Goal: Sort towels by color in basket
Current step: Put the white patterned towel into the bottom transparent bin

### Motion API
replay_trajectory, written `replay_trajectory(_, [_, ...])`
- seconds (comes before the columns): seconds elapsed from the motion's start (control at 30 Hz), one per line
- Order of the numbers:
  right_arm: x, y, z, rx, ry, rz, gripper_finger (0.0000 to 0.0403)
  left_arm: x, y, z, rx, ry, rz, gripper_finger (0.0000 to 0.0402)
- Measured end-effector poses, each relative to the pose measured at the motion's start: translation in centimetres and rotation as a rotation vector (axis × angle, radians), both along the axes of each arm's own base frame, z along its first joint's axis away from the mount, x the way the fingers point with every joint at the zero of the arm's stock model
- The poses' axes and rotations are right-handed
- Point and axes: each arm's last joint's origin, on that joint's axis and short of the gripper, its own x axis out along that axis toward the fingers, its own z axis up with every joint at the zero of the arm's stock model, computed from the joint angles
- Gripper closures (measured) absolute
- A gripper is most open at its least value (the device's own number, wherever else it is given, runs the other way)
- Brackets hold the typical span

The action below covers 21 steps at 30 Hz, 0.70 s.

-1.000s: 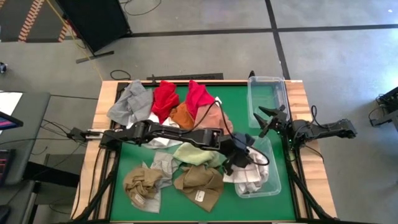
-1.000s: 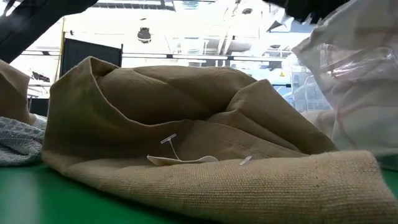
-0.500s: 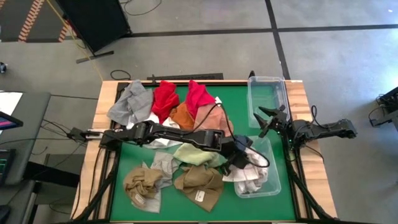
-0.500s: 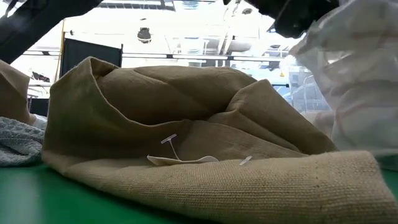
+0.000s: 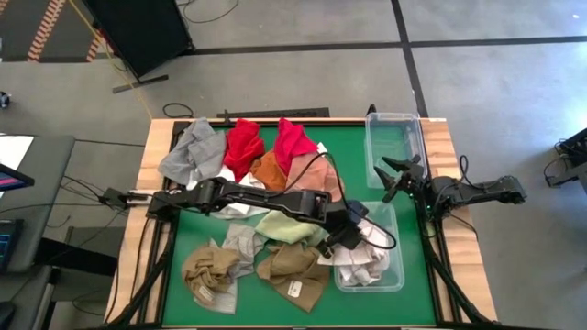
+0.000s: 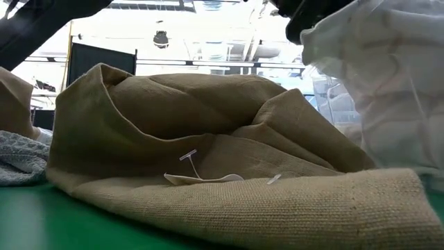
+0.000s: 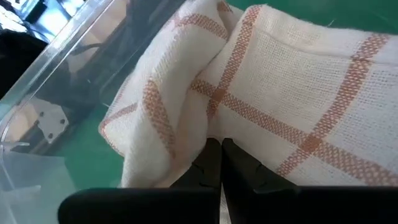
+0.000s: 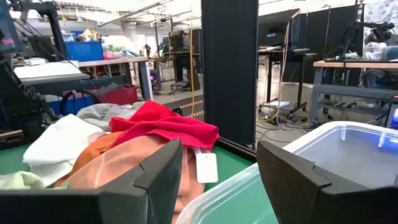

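Note:
My left gripper reaches across the table to the left rim of the near clear bin and is shut on the white-checked towel lying in that bin. My right gripper waits open above the gap between the two bins, touching nothing. Loose towels lie on the green mat: grey, red, a second red one, orange, pale green and two tan-brown ones. In the low view the near tan-brown towel fills the front. My left gripper pinches a gathered fold of the white-checked towel between its two fingers, coming in low from the table's left. The towel rests inside the near bin, bunched against the bin's clear wall; one layer or several, I cannot tell.
A second clear bin stands at the far right of the table, with no towel showing in it. The towel heap covers the mat's far and near left. Bare green mat lies between the heap and the bins. A black panel stands beyond the far edge.
My left gripper has drawn back toward the table's left and near edge, staying on the checked towel. The near bin with the towel in it has slid along the mat the same way, toward the tan-brown towel. The right arm has kept still.

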Motion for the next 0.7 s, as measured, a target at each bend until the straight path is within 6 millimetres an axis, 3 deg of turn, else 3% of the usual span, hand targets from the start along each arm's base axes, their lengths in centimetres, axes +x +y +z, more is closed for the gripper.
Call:
replay_trajectory(0.17, [0.0,0.0,-0.1,-0.013,0.019,-0.007,0.0165,-0.5,0.0,-0.5,0.012,0.068,-0.004,0.0400])
replay_trajectory(0.33, [0.0,0.0,-0.1,-0.012,0.019,-0.002,0.0165,-0.4,-0.1,-2.3,0.032,0.115,-0.001,0.0399])
replay_trajectory(0.5, [0.0,0.0,-0.1,-0.009,0.015,-0.002,0.0165,0.3,-0.8,0.4,0.014,-0.069,-0.016,0.0370])
replay_trajectory(0.7, [0.0,0.0,-0.1,-0.008,0.012,-0.001,0.0165,0.9,-1.3,0.9,0.010,-0.146,-0.019,0.0298])
